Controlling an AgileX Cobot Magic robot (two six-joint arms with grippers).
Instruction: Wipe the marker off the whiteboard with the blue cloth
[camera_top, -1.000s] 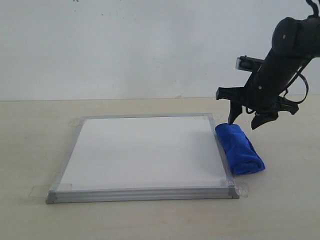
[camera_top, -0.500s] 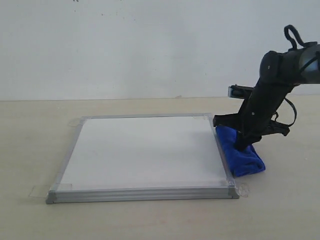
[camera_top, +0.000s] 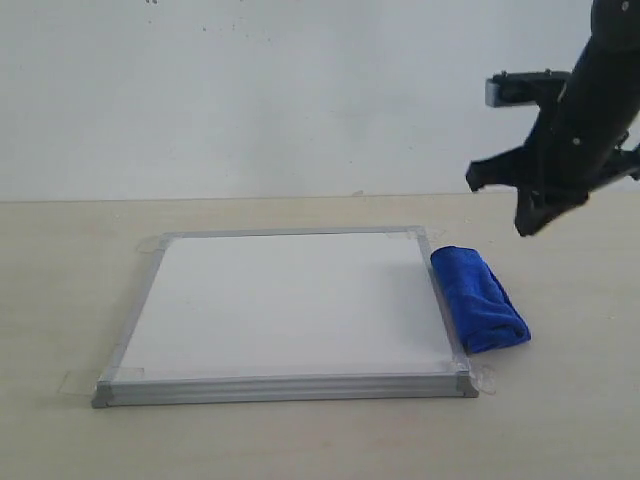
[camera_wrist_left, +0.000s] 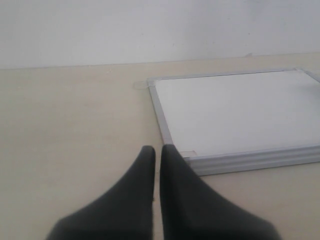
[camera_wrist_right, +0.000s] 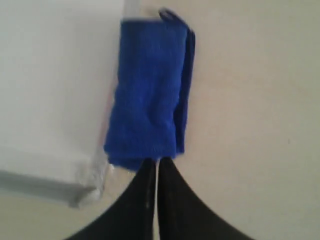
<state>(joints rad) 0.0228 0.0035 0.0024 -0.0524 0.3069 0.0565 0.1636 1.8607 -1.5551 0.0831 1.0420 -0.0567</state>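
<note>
R gripper (camera_top: 527, 224) rose empty off blue cloth (camera_top: 480, 298).

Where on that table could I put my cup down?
Bare tabletop left of the whiteboard, the strip in front of it, and the stretch right of the blue cloth. Crowded where the cloth lies against the board's frame, near the hovering right gripper.

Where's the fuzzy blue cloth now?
In the exterior view, the rolled blue microfibre cloth lies on the table beside the right edge of the silver-framed whiteboard.
</note>
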